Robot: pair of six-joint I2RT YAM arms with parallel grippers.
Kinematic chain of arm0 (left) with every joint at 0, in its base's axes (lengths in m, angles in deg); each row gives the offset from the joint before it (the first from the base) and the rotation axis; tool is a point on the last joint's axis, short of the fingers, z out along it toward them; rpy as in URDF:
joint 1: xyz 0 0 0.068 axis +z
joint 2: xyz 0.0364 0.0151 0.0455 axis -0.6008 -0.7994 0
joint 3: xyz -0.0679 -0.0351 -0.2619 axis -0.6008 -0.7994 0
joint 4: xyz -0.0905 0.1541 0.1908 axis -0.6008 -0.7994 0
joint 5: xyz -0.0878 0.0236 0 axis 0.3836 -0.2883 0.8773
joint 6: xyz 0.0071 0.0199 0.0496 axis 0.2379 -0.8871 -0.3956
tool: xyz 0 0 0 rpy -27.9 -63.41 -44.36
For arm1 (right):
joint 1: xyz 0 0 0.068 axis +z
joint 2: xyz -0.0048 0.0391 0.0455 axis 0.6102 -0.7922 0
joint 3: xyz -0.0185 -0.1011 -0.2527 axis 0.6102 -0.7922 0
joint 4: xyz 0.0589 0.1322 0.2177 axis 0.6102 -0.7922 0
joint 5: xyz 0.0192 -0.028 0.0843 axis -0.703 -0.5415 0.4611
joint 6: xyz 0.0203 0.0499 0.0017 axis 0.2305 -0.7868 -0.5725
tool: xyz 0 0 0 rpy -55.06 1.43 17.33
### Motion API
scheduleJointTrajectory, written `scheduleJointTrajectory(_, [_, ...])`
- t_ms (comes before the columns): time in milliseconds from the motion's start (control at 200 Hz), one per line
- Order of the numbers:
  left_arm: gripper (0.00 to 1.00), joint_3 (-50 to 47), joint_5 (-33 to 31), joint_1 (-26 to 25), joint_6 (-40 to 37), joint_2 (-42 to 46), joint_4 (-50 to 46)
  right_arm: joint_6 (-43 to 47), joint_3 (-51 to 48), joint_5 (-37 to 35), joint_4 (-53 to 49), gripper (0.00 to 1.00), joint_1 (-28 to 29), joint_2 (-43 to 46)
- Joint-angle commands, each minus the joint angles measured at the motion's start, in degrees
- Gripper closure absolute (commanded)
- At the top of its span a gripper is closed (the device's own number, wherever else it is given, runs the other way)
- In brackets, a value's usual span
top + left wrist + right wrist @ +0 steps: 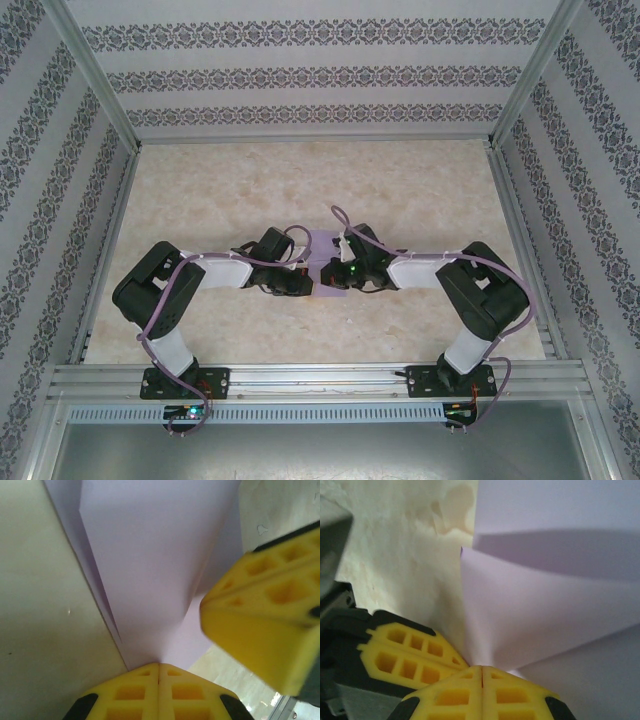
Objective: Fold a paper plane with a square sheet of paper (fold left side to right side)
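We see left gripper [159, 669] clamped on an edge of the square sheet of paper [150, 560]. Right gripper [482, 670] is pinching it too, just beside. The sheet sits mid-table [240, 190] between both wrists, bowed, with its layers overlapping.

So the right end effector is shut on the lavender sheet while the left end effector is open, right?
No: the left end effector is shut on the lavender sheet too; the left wrist view shows its yellow fingers pressed together on the paper. The right end effector is shut on it, as you said.
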Motion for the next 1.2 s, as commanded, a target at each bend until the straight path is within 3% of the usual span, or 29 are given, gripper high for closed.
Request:
scheduleJointTrajectory(0, [0.98,-1.44,-5.18,-1.02,-1.65,-1.85,-3.72,-1.65,-0.57,-0.90,4.91,1.00,0.43,-0.92])
scheduleJointTrajectory(755, [0.98,0.67,-6.08,-1.12,-2.11,-2.95,-7.50,-1.85,0.18,-1.14,5.27,1.00,0.78,-3.82])
scheduleJointTrajectory(1194, [0.99,-0.09,-8.20,-1.10,-0.42,-4.06,-9.64,4.50,3.19,-7.76,-5.59,1.00,0.23,-6.40])
